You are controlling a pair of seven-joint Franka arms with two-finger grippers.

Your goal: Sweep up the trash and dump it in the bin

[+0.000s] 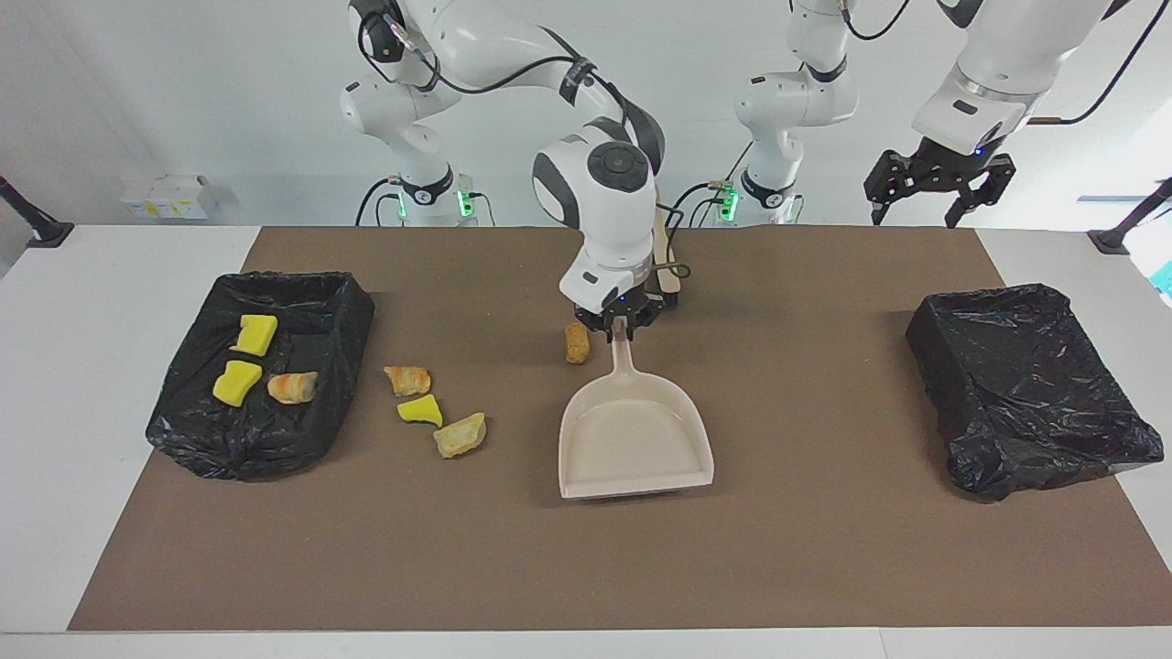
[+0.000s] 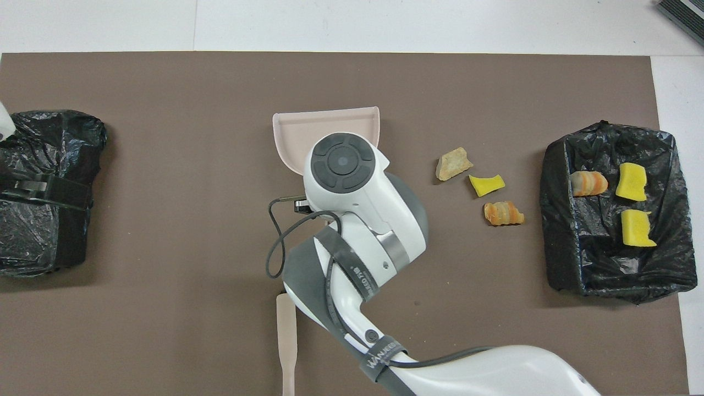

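The right gripper [image 1: 621, 328] is clamped on the handle of the beige dustpan [image 1: 634, 439], whose pan sits near the middle of the brown mat [image 1: 824, 549], mouth toward the edge farthest from the robots. The left gripper [image 1: 938, 188] hangs with its fingers spread and nothing in them, up over the bin at the left arm's end of the mat. Count the trash: seven pieces. Three lie in the black-lined bin [image 1: 339, 311] at the right arm's end of the mat: two yellow sponges [image 1: 255, 334] and one orange-striped chunk [image 1: 293, 386]. Three lie loose [image 1: 426, 410] on the mat just beside that bin. One tan piece [image 1: 576, 343] sits by the dustpan handle. A second bin [image 1: 1025, 384] stands at the left arm's end. One brush [image 2: 286, 341] lies near the robots' edge.
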